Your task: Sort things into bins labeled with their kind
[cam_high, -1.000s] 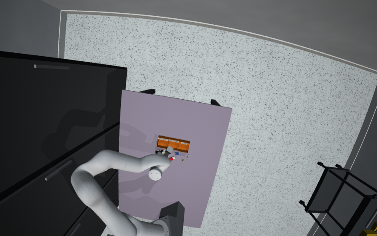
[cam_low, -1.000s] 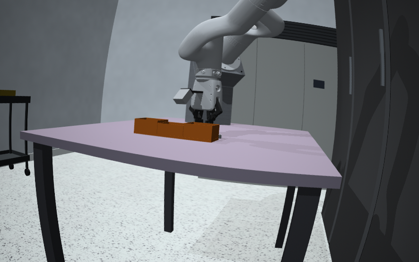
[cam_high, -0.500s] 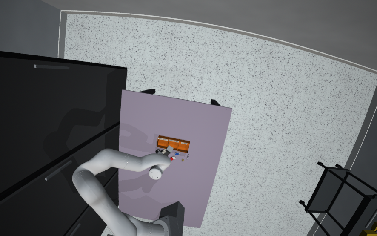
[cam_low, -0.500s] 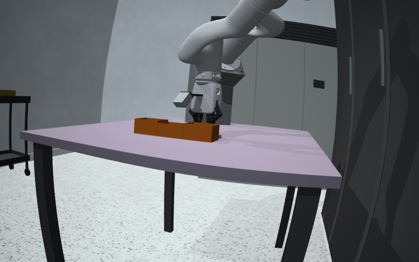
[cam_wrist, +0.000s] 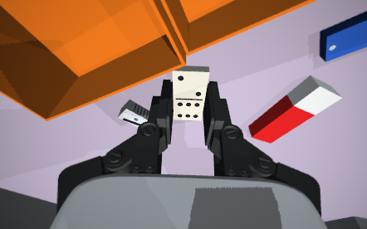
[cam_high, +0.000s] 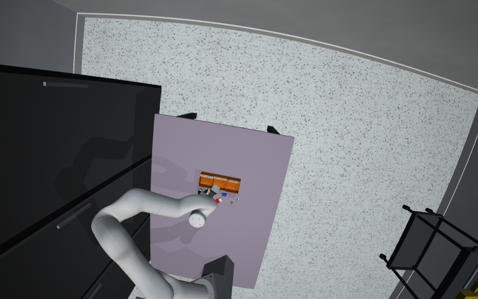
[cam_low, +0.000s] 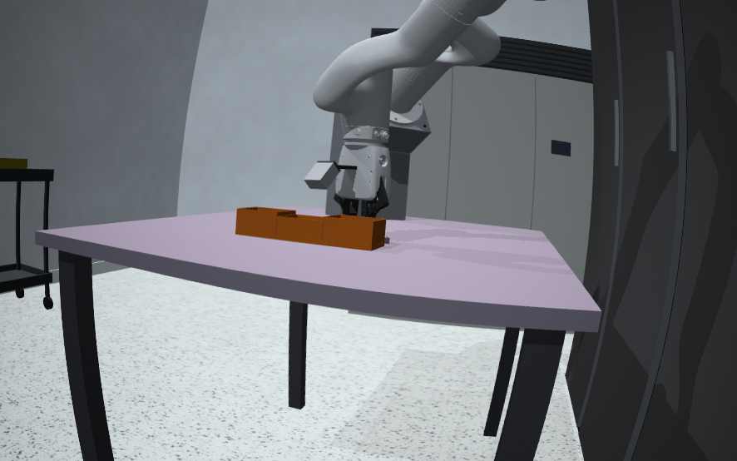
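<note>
My gripper (cam_wrist: 188,95) (cam_low: 363,215) is low at the table, its fingers against both long sides of a white domino (cam_wrist: 188,109) (cam_high: 208,191). The domino lies face up beside the joined orange bins (cam_wrist: 121,76) (cam_high: 233,185) (cam_low: 348,231). The three bin labels are too small to read surely. A small grey-white slotted thing (cam_wrist: 134,115) lies just left of the fingers. A red-and-white block (cam_wrist: 293,109) (cam_high: 218,201) lies to their right. A blue block (cam_wrist: 355,38) (cam_high: 225,194), a brass nut-like thing (cam_high: 231,202) and a small silvery thing (cam_high: 238,198) lie farther right.
The bins' near wall stands close ahead of the fingertips. The wrist camera housing (cam_high: 215,188) (cam_low: 320,175) hangs partly over the bins in the top view. The lilac table (cam_high: 255,156) (cam_low: 474,286) has a dark cabinet along one side. A black cart (cam_low: 5,174) stands apart.
</note>
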Motion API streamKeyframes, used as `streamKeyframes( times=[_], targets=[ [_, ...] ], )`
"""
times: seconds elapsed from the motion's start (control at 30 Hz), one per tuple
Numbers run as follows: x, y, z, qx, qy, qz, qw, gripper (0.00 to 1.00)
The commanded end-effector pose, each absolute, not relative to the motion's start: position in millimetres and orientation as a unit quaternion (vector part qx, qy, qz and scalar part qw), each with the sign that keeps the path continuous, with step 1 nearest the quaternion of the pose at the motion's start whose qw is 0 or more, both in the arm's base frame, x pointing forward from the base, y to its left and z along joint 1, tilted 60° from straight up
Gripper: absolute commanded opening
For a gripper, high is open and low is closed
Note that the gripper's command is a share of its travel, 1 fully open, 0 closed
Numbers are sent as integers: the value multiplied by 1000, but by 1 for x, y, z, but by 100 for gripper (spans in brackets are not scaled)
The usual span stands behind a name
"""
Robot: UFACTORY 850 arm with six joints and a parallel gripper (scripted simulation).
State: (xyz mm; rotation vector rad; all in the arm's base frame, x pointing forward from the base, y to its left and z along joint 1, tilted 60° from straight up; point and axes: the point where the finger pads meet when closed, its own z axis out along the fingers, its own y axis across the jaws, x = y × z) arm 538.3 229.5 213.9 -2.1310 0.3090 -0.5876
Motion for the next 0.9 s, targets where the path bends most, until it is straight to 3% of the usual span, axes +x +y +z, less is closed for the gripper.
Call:
streamKeyframes(
  times=[0.0, 0.87],
  targets=[
    [538, 229, 214, -858, 125, -237, 439, 0],
    [528, 215, 224, -858, 124, -237, 439, 0]
  ],
)
